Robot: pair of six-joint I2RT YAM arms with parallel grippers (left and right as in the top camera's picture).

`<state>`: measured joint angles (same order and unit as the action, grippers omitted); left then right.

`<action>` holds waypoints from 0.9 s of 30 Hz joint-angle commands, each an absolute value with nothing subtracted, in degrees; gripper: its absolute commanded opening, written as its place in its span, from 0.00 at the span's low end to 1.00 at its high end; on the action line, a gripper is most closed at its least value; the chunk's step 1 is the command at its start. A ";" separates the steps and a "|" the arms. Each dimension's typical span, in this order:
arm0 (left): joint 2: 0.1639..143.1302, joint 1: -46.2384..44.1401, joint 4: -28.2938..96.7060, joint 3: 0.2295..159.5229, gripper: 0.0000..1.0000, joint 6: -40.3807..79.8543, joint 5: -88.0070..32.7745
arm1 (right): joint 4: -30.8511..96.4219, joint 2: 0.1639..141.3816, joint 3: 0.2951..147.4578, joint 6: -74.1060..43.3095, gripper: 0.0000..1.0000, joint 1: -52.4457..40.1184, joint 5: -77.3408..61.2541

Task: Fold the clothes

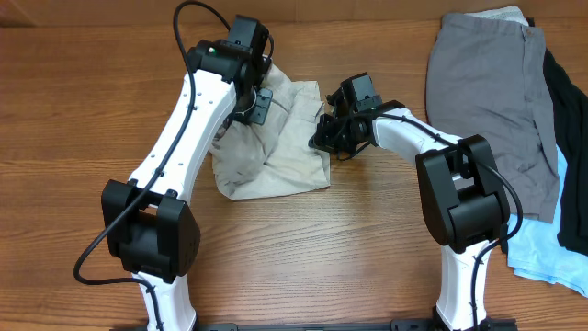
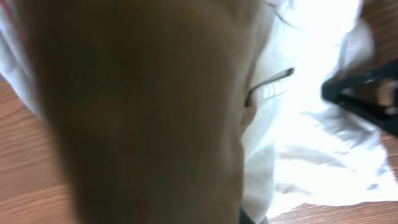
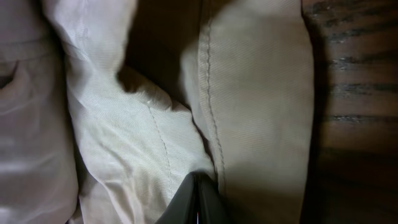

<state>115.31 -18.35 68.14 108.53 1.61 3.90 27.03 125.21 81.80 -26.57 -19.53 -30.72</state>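
The pale beige shorts point(image 1: 287, 152) lie crumpled at the middle of the table. My left gripper point(image 1: 260, 99) is at their upper left part, shut on a raised fold. In the left wrist view, blurred beige cloth point(image 2: 137, 112) hangs right over the lens and hides the fingers; a pocket slit point(image 2: 270, 84) shows beyond it. My right gripper point(image 1: 322, 136) is at the shorts' right edge. Its dark fingertips point(image 3: 200, 186) are pressed together, pinching the cloth point(image 3: 124, 137) beside a stitched seam.
A pile of other clothes lies at the right: grey shorts point(image 1: 496, 101) on top, a black garment point(image 1: 574, 138) at the edge, a light-blue one point(image 1: 542, 253) below. Bare wooden table point(image 1: 73, 110) stretches to the left and front.
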 commanded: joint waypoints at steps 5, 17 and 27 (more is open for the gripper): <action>115.02 -20.62 65.54 110.00 0.05 3.03 -1.52 | 27.86 127.17 83.29 -25.10 0.23 -19.20 -30.59; 115.02 -21.04 64.47 110.00 1.00 3.90 -4.16 | 42.92 104.92 101.73 -24.01 0.69 -3.88 -32.27; 115.02 -21.15 60.58 110.00 1.00 3.90 -14.09 | 51.35 102.17 102.39 -19.86 0.70 1.26 -31.64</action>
